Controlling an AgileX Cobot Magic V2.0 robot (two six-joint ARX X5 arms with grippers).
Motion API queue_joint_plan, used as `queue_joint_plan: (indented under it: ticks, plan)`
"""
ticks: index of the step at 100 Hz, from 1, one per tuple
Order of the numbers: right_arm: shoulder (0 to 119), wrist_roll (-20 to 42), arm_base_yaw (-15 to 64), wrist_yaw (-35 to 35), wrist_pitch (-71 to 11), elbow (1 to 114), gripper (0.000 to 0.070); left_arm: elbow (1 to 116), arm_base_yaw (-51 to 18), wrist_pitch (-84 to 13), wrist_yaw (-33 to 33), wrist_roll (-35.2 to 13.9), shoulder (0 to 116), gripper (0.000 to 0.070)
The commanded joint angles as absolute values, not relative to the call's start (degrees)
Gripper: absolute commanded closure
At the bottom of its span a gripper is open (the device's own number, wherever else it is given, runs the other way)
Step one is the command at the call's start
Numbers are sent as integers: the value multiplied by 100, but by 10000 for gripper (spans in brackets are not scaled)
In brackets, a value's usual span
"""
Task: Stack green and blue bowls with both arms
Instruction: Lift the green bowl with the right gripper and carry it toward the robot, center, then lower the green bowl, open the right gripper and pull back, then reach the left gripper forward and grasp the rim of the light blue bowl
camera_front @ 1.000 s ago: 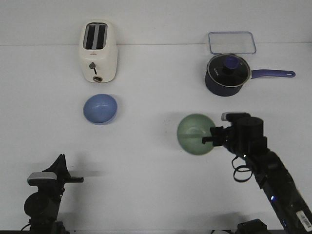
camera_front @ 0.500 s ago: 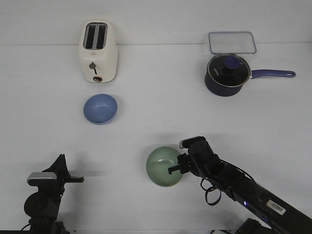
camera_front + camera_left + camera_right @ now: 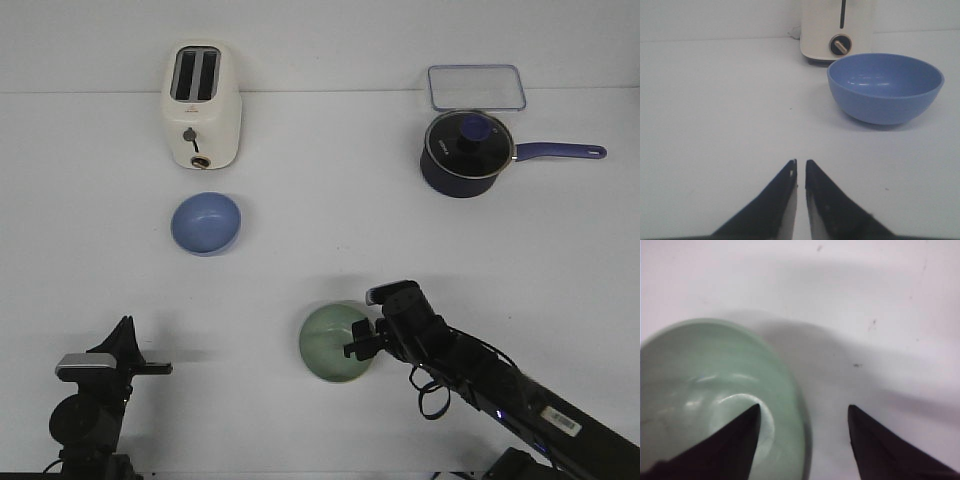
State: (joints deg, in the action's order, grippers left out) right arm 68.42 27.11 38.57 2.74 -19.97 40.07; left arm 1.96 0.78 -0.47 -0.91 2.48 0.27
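Note:
The pale green bowl (image 3: 335,342) sits upright on the table at the front centre. My right gripper (image 3: 363,343) is at its right rim. In the right wrist view the gripper (image 3: 804,406) is open and straddles the rim, with one finger inside the green bowl (image 3: 705,385) and the other outside. The light blue bowl (image 3: 206,223) sits upright on the left, in front of the toaster. My left gripper (image 3: 160,368) is low at the front left, well short of it. In the left wrist view the gripper (image 3: 800,161) is shut and empty, pointing toward the blue bowl (image 3: 885,87).
A cream toaster (image 3: 201,105) stands at the back left and also shows in the left wrist view (image 3: 837,30). A dark navy saucepan (image 3: 465,152) with a lid and long handle sits at the back right. A clear lidded container (image 3: 476,87) lies behind it.
My right arm brought the green bowl down from the right middle to the front centre, where it now rests. It has barely moved in the last half second. The left arm has not moved.

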Motion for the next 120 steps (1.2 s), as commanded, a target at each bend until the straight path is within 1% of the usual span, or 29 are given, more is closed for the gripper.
queue_joint_plan:
  ticks: [1, 15, 26, 35, 41, 54, 71, 79, 86, 89, 93, 105, 113, 120]
  plan:
    - [6429, 2394, 3894, 248, -1900, 4128, 326, 86, 84, 8, -62, 318, 19, 685]
    - [5258, 1909, 3935, 67, -1986, 4121, 331, 86, 84, 10, -62, 318, 19, 685]
    - [4289, 1638, 4154, -399, -2257, 4029, 331, 86, 84, 8, -62, 318, 19, 685]
    - [3540, 1619, 4431, -810, -2335, 3787, 331, 89, 84, 8, -62, 318, 19, 685]
    - [3087, 1619, 4613, -954, -2279, 3570, 331, 89, 84, 8, -62, 318, 19, 685]
    - [2403, 1627, 4871, -954, -2276, 3159, 331, 89, 84, 8, -62, 318, 19, 685]
    - [2169, 1673, 4960, -945, -2491, 3026, 331, 91, 84, 12, -58, 283, 19, 685]
    - [2171, 1673, 4960, -954, -2508, 3026, 331, 91, 84, 12, -43, -161, 19, 685]
    - [2176, 1673, 4960, -954, -2491, 3026, 331, 91, 84, 12, -19, -744, 19, 685]
    - [2180, 1673, 4960, -954, -2477, 3028, 331, 91, 84, 12, -8, -1068, 19, 685]
    - [2185, 1673, 4960, -954, -2464, 3026, 331, 91, 84, 12, 8, -1358, 19, 685]
    - [2185, 1671, 4960, -978, -2447, 3028, 331, 93, 84, 47, 25, -1813, 19, 691]
    - [2185, 1667, 4960, -1103, -2449, 3026, 331, 320, 84, 38, 126, -2276, 19, 689]
    - [2185, 1669, 4960, -1103, -2447, 3028, 331, 766, 82, -115, 150, -2390, 113, 689]
